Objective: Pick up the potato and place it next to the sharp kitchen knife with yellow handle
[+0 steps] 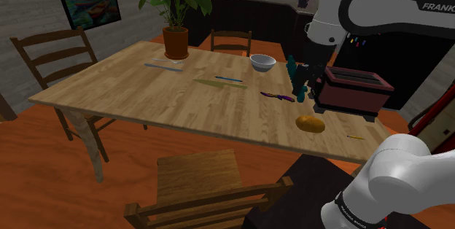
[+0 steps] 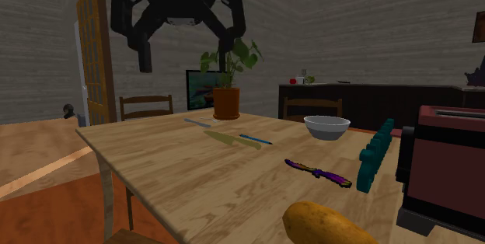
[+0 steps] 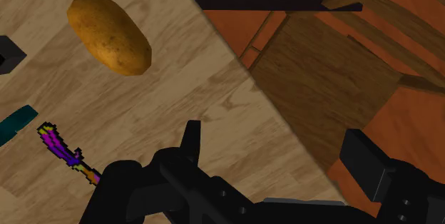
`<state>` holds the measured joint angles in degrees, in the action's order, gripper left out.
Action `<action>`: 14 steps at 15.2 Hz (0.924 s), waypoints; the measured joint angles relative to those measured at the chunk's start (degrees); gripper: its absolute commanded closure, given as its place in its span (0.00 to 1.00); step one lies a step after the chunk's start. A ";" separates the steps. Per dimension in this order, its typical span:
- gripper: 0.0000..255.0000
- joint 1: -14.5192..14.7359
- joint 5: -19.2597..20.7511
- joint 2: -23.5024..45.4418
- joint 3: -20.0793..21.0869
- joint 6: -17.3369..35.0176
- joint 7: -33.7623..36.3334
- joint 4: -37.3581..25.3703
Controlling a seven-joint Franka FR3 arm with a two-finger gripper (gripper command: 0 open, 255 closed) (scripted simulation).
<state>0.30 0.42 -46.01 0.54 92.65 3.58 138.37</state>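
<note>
The gripper (image 3: 278, 148) is all black. Near one of its fingers lies a small knife (image 3: 65, 155), purple streaked with yellow and orange (a blocky pattern). Farther ahead, the potato (image 3: 109, 33) is golden brown with dark speckles. The table (image 3: 200, 80) is pale wood with darker grain, and the floor (image 3: 421, 123) is orange-red.

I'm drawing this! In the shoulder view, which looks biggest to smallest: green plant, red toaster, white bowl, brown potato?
Largest: green potted plant
Then: dark red toaster
Unsure: white bowl and brown potato look alike; potato is nearer the camera.
</note>
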 measured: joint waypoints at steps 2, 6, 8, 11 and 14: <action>0.00 0.04 0.12 -0.45 -0.98 0.12 -1.22 0.55; 0.00 0.02 1.66 -2.87 -8.76 1.72 -11.12 4.77; 0.00 -0.08 2.69 -3.83 -13.13 2.00 -16.72 6.38; 0.00 -0.11 4.50 -3.36 -20.16 3.21 -25.43 8.07; 0.00 -0.08 6.58 -2.10 -27.59 3.77 -34.43 8.72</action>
<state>0.22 7.00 -48.10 -27.04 96.41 -30.85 147.09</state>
